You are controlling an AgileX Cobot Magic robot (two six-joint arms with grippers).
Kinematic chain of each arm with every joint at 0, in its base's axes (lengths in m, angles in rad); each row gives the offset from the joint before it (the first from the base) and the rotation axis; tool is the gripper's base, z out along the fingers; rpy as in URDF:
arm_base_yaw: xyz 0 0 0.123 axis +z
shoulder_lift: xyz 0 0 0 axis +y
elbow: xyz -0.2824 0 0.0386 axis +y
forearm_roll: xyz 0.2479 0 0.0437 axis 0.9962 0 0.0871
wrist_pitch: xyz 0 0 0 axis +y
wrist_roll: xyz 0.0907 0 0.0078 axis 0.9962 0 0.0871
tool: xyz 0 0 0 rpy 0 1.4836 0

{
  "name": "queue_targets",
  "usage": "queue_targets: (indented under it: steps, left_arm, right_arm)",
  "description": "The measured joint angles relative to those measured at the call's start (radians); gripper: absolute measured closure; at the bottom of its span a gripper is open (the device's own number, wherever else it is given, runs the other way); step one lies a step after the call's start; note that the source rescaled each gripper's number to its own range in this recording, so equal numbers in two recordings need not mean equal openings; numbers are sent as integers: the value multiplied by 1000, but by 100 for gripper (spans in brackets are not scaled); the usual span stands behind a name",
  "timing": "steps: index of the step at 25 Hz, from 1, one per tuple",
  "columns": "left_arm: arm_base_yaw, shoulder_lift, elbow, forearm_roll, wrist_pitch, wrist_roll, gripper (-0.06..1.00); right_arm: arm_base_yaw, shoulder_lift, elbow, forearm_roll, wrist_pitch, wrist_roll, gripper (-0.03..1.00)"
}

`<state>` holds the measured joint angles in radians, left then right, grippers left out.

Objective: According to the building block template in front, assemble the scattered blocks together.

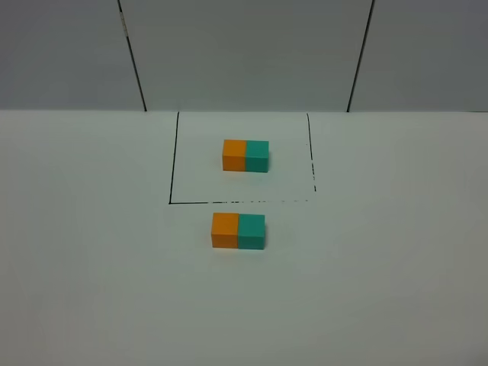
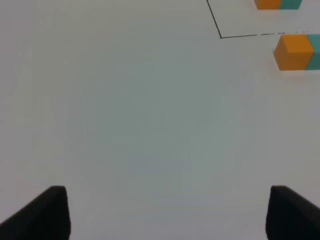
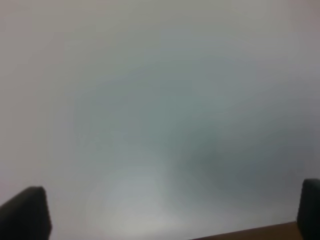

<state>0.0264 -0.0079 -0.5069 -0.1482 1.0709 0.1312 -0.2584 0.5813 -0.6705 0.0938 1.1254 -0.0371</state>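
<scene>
Exterior high: template pair [image 1: 245, 155] sits inside the drawn black square [image 1: 172, 160]. Just outside the square's near line, at 6 o'clock from it, the loose orange cube [image 1: 226, 229] and teal cube [image 1: 252, 231] sit touching, orange left, matching the template. Assembly looks done (no arm in this view). Left gripper [image 2: 167, 212] fingers wide, empty, over bare worktop [image 2: 140, 125]; right gripper [image 3: 172, 212] likewise. Next: probably nothing beyond staying clear.
</scene>
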Motion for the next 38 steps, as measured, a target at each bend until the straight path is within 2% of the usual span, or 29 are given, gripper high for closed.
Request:
queue_targets:
  steps: [3,9,17,26,38]
  left_arm:
    - [0,0,0,0,0,0,27]
    - [0,0,0,0,0,0,27]
    - [0,0,0,0,0,0,27]
    - [0,0,0,0,0,0,27]
    - [0,0,0,0,0,0,27]
  right_arm:
    - [69,-108,66,-39,-17,12,-3]
    - [149,-294,156,-17,-72,44,-3]
    - [246,-451,174,-13,-82,46,-3]
    - [256,-584,179,-13,-78,47,-3]
    - [256,-588,179,-35,-78,88,-2]
